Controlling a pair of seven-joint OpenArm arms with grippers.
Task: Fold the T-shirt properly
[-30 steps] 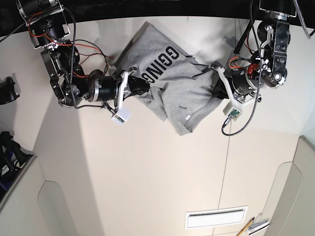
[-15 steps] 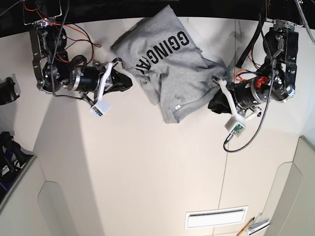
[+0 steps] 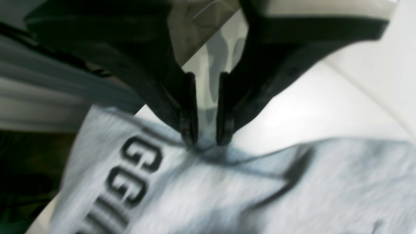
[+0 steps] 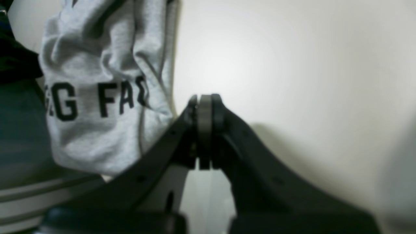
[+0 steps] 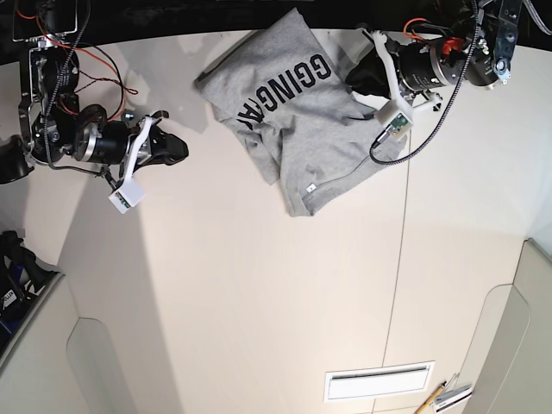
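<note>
Grey T-shirt [image 5: 297, 116] seen bunched, partly folded, with black lettering exposed

Beside the T-shirt's upper right edge in the base view, the left gripper [image 3: 208, 139] is held slightly open, with no cloth visibly gripped. The right gripper [image 4: 204, 100] is held closed or nearly so, well apart from the T-shirt; its exact gap cannot be told.

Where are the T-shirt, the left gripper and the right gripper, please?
T-shirt [image 5: 323, 142]: base view, plain grey fabric below the lettering.
Left gripper [image 3: 207, 141]: left wrist view, between its fingertips.
Right gripper [image 4: 204, 99]: right wrist view, between its fingertips.
</note>
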